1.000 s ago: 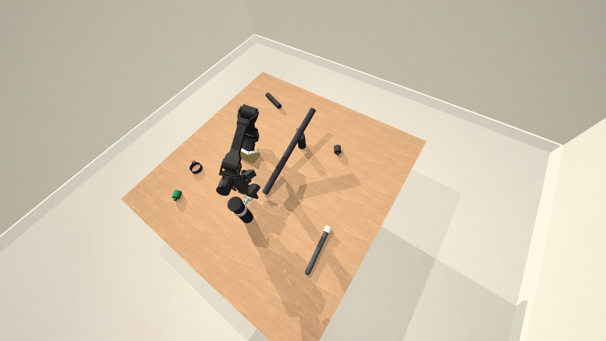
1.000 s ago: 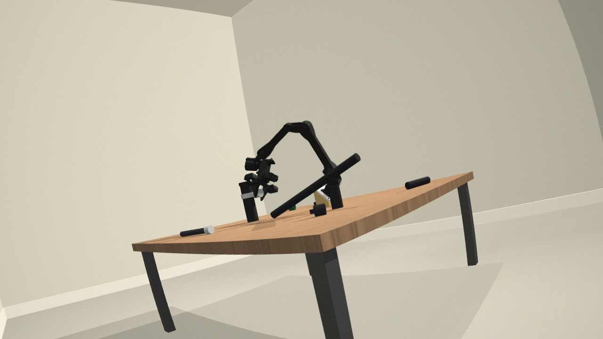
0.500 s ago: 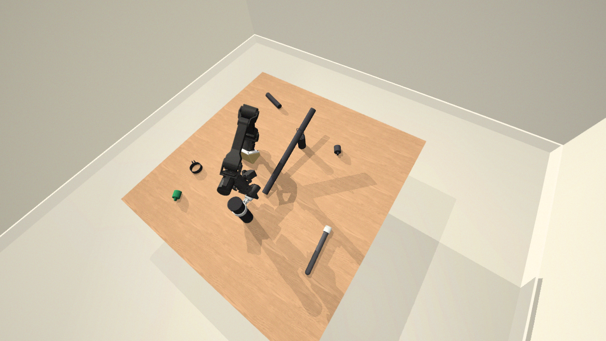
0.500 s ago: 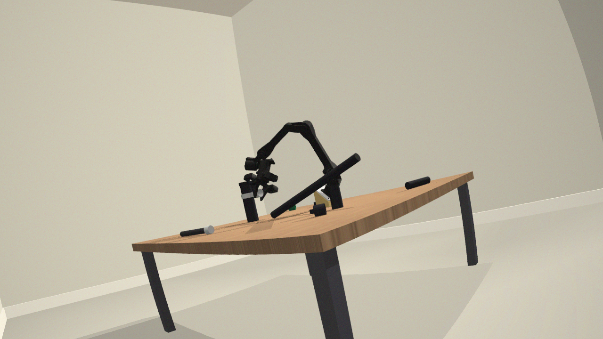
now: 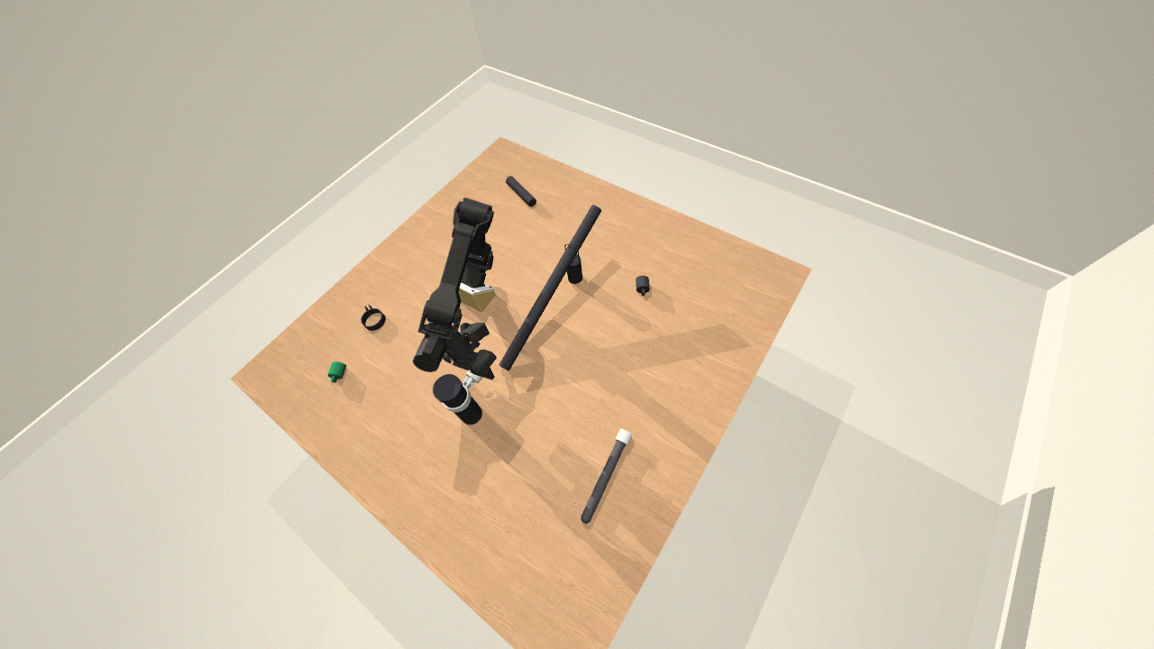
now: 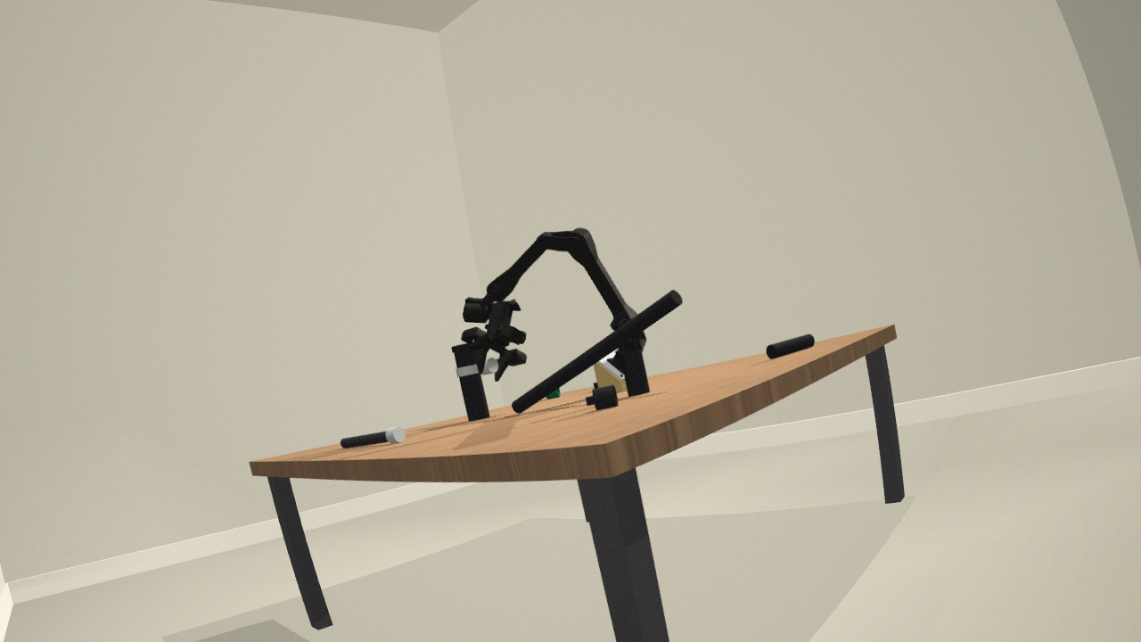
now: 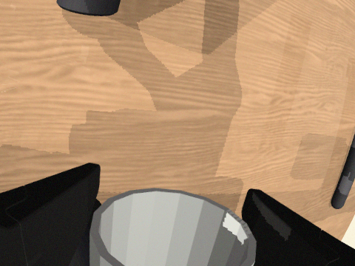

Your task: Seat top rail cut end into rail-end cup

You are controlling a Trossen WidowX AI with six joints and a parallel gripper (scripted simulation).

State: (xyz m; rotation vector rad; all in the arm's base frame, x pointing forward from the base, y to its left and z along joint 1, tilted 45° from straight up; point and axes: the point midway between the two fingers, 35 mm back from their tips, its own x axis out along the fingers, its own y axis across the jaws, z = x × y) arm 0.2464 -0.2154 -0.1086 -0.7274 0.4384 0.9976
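Observation:
The black top rail [image 5: 550, 287] [image 6: 590, 349] passes through the loop cap [image 5: 577, 255] on the small post [image 5: 574, 270] and slopes down; its low end is outside the cup. A dark cylinder end, seemingly the rail's, shows at the top of the wrist view. The big black post [image 5: 471, 415] [image 6: 476, 403] stands upright, with the pale brace band [image 6: 466, 371] up near its cap. The grey-white rail-end cup [image 5: 473, 378] [image 6: 492, 366] [image 7: 159, 222] hangs on the band, its hollow mouth showing. My gripper [image 6: 490, 360] [image 7: 173, 189] is open, its fingers on either side of the cup.
A dark bar [image 5: 603, 479] [image 6: 365, 440] with a white end lies near the table edge. A black cap [image 5: 642, 284] [image 6: 605, 397], a green cap [image 5: 336, 370] [image 6: 554, 393], a short black tube [image 5: 520, 190] [image 6: 790, 345] and a tan block [image 5: 479, 299] are also there.

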